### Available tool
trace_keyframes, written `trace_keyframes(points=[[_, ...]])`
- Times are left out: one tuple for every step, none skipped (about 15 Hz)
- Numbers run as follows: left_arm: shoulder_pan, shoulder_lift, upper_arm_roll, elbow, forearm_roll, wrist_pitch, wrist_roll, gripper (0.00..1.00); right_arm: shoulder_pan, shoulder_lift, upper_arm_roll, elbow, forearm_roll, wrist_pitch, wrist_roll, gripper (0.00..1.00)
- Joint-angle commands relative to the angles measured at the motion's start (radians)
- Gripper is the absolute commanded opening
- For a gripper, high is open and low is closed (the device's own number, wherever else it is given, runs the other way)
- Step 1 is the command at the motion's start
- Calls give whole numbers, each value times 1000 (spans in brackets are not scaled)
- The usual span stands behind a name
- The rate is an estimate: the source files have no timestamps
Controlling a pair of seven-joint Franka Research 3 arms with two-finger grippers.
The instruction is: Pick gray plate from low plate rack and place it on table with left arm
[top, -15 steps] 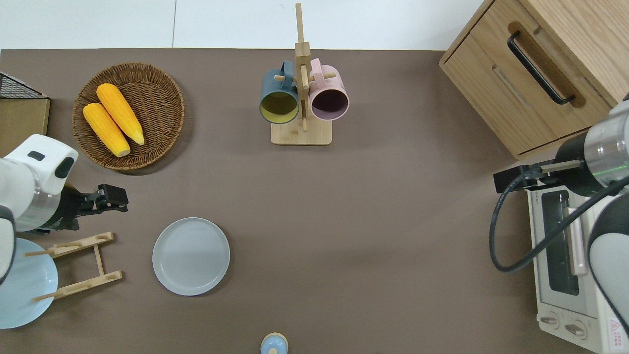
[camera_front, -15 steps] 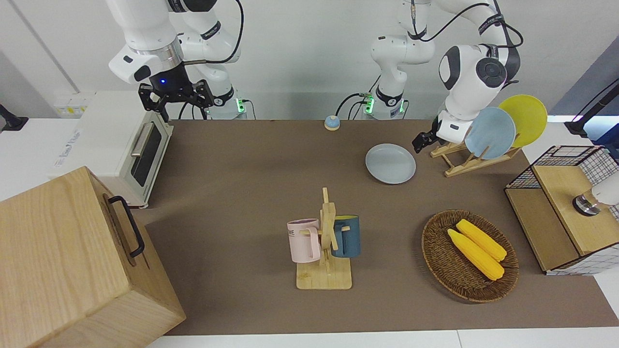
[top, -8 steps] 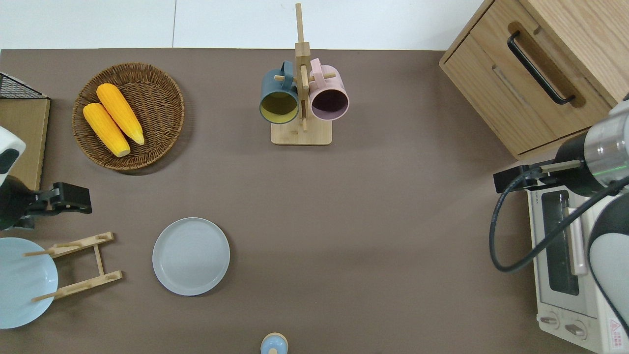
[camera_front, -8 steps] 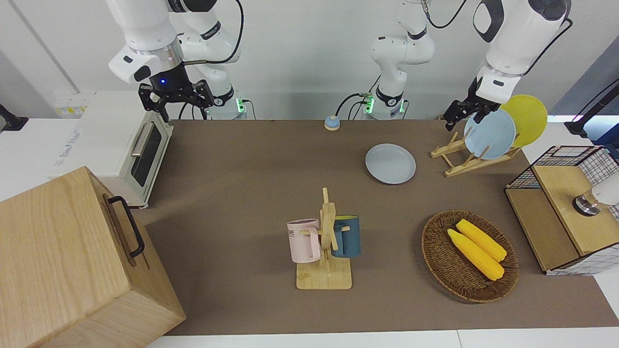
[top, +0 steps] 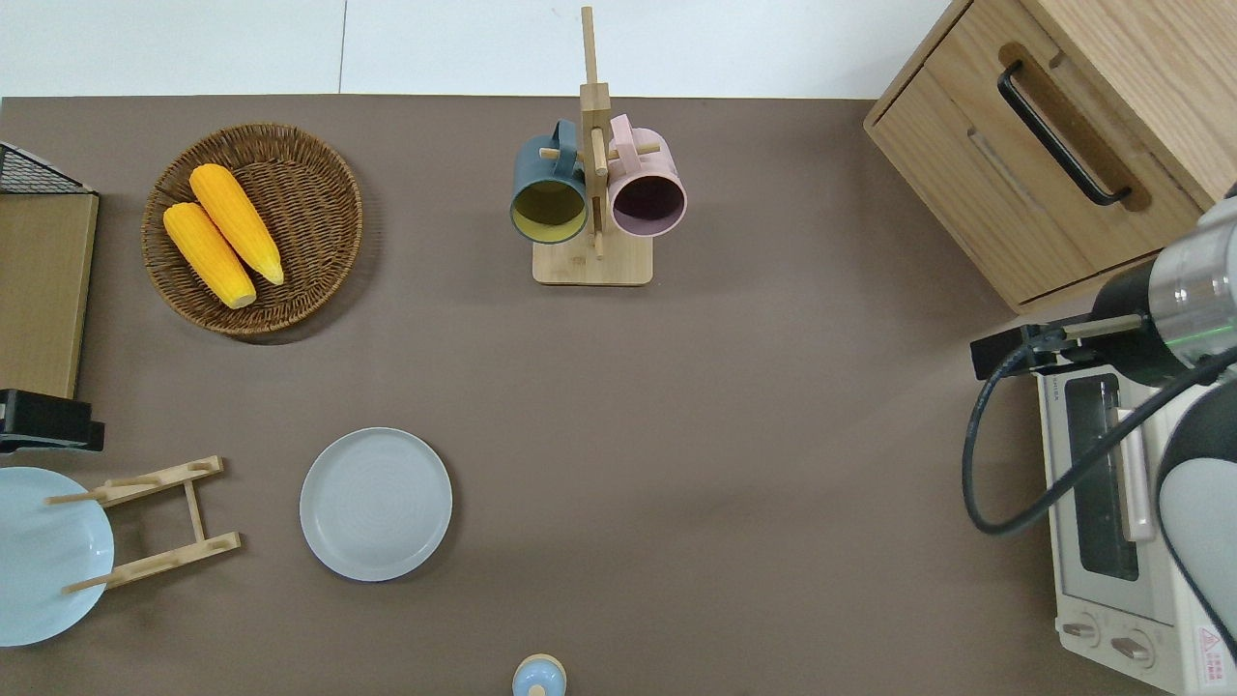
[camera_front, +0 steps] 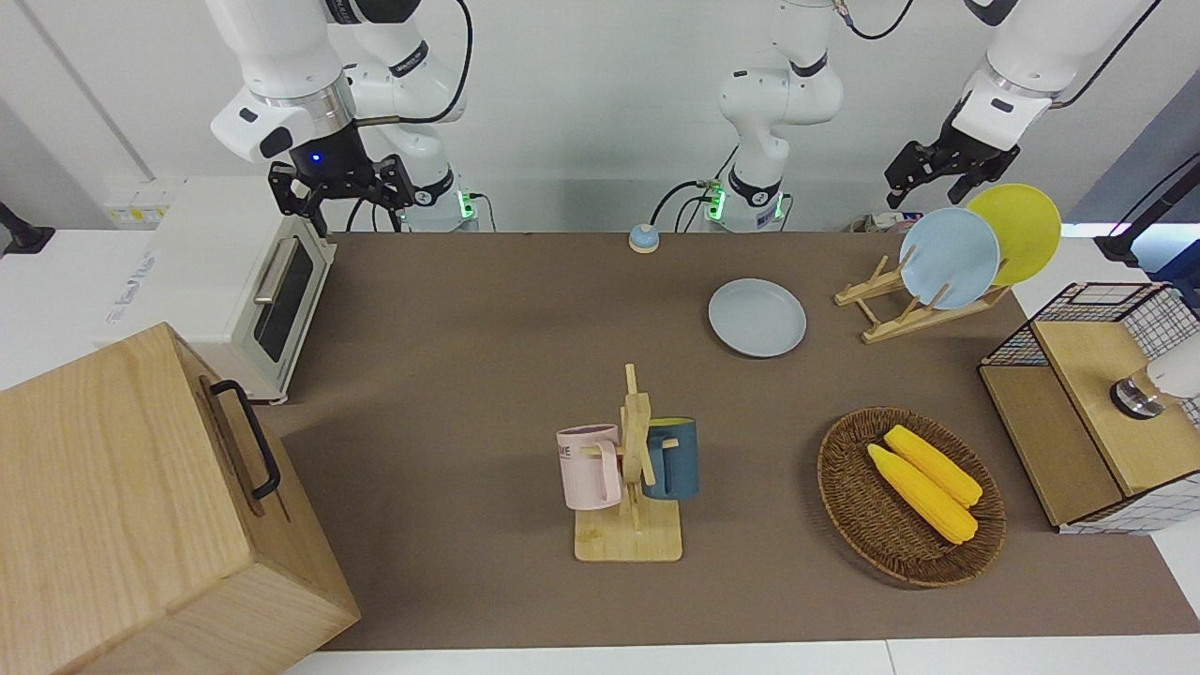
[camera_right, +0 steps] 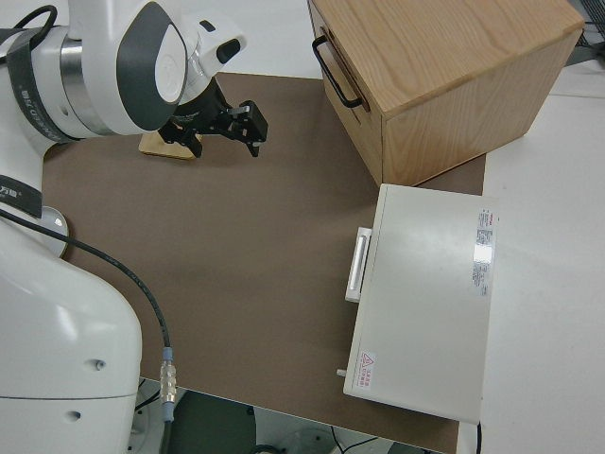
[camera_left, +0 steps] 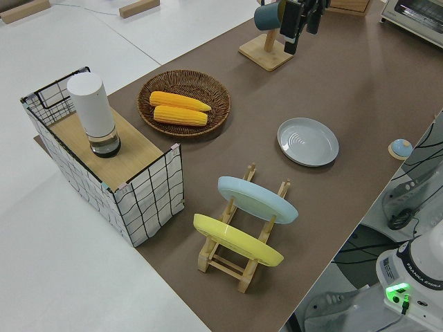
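Observation:
The gray plate (camera_front: 757, 317) lies flat on the brown table (camera_front: 469, 328), beside the low plate rack (camera_front: 891, 314), toward the right arm's end from it. It also shows in the overhead view (top: 375, 504) and the left side view (camera_left: 308, 141). The rack holds a light-blue plate (camera_front: 949, 258) and a yellow plate (camera_front: 1017, 230). My left gripper (camera_front: 924, 192) is open and empty, raised in the air. In the overhead view it (top: 39, 421) is at the table's edge, over the strip between the rack and the wire shelf. My right arm is parked, its gripper (camera_front: 342, 187) open.
A mug stand (camera_front: 633, 469) with pink and blue mugs stands mid-table. A wicker basket (camera_front: 848, 506) holds two corn cobs. A wire shelf (camera_front: 1078, 441) is at the left arm's end. A toaster oven (camera_front: 253, 281) and a wooden cabinet (camera_front: 141, 506) are at the right arm's end.
My left gripper has risen from beside the rack and swung toward the left arm's end of the table. The gray plate has stayed flat on the table. The right arm has not moved.

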Motion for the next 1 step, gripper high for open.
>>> trace_keyframes(points=[[1,18,-4,34,-12,-28,-25,993,-19,-3,17,9,-1,-14,12,983]])
